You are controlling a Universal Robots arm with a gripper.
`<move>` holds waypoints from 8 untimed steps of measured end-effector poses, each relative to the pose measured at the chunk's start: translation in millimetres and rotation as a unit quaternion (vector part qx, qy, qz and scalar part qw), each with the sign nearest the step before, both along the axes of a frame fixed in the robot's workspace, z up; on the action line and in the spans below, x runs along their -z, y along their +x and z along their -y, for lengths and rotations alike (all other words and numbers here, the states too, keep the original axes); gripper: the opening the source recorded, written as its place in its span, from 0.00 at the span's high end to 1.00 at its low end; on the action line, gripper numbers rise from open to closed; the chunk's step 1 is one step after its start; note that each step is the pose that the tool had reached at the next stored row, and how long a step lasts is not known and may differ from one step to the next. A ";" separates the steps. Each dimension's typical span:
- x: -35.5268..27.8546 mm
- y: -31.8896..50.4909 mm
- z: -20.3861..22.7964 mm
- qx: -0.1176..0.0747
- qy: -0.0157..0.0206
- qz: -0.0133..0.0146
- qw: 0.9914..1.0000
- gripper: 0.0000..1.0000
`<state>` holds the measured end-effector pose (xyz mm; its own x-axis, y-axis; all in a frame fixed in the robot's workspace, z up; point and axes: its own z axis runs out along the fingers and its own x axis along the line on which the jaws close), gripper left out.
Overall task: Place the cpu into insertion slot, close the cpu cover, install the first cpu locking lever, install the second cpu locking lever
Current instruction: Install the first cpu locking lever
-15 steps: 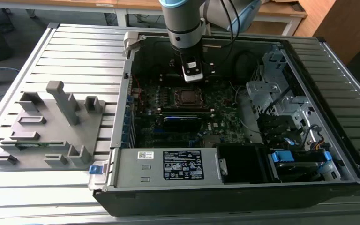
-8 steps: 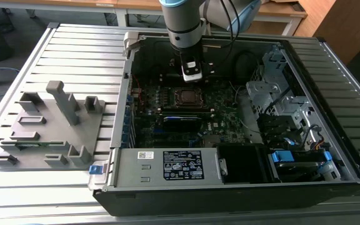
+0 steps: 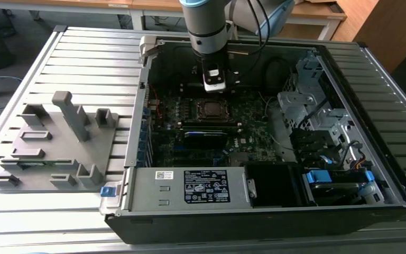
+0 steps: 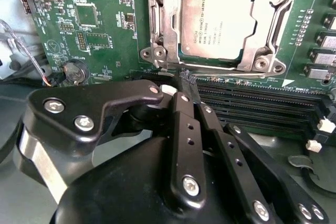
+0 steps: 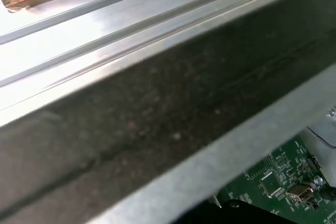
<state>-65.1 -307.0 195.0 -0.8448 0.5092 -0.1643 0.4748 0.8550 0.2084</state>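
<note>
Dull silver metal catches the light where the cpu (image 4: 216, 20) lies flat in the insertion slot (image 4: 167, 51), just beyond our fingertips (image 4: 181, 80) in the second wrist view. We read the first step as done: the chip sits square in its seat, framed by the cpu cover (image 4: 273, 19), whose silvery plate appears to lie around it (whether it is fully pressed down we cannot tell). Our gripper (image 4: 184, 85) holds nothing; the black fingers are drawn together, tips nearly meeting, and hang just short of the socket's near edge, over the dark memory slots (image 4: 252, 100). In the exterior view the gripper (image 3: 214, 84) hovers inside the open computer case (image 3: 129, 159), close to the socket, presumably kept narrow to work the small metal parts.
</note>
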 end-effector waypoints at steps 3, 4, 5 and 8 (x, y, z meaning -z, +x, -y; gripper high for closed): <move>0.0 -0.2 -0.7 0.003 0.000 0.000 1.000 0.89; 0.0 -0.2 -1.2 0.004 0.000 0.000 1.000 0.89; 0.0 -0.3 -1.6 0.005 0.000 0.000 1.000 0.89; 0.0 -0.4 -2.3 0.007 0.000 0.000 1.000 0.89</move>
